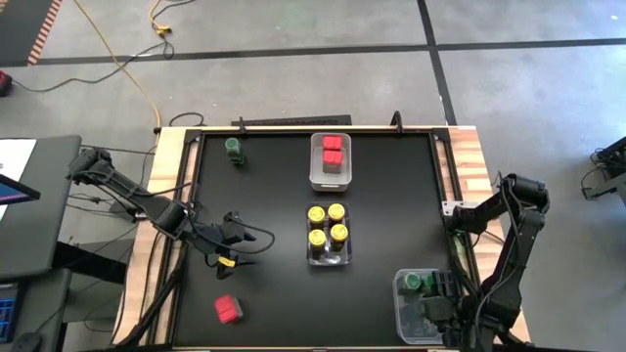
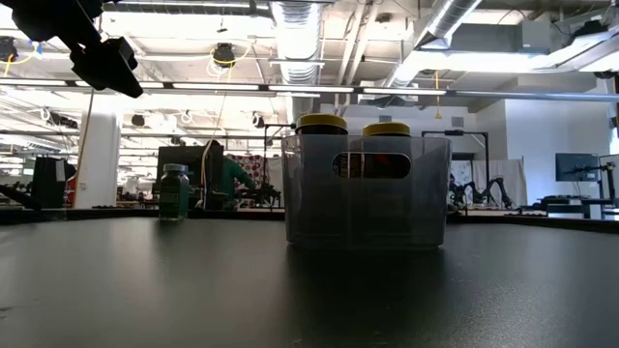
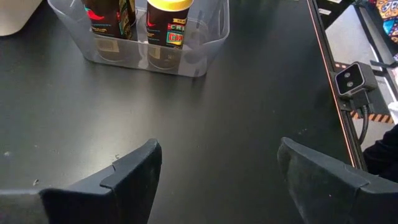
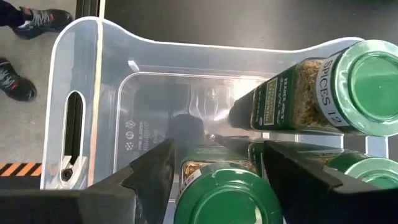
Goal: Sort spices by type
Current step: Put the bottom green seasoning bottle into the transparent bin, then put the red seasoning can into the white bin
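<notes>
Green-lidded jar (image 4: 227,198) upright between spread right fingers (image 4: 149,171); left fingers (image 3: 134,171) spread, empty.

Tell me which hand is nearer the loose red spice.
Left. The left hand hovers just beyond the red spice on the table's left side; the right hand is across the table, over the green-jar bin.

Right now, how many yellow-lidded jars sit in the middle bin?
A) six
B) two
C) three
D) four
D: the high view shows four yellow-lidded jars packed two by two in the middle bin.
</notes>
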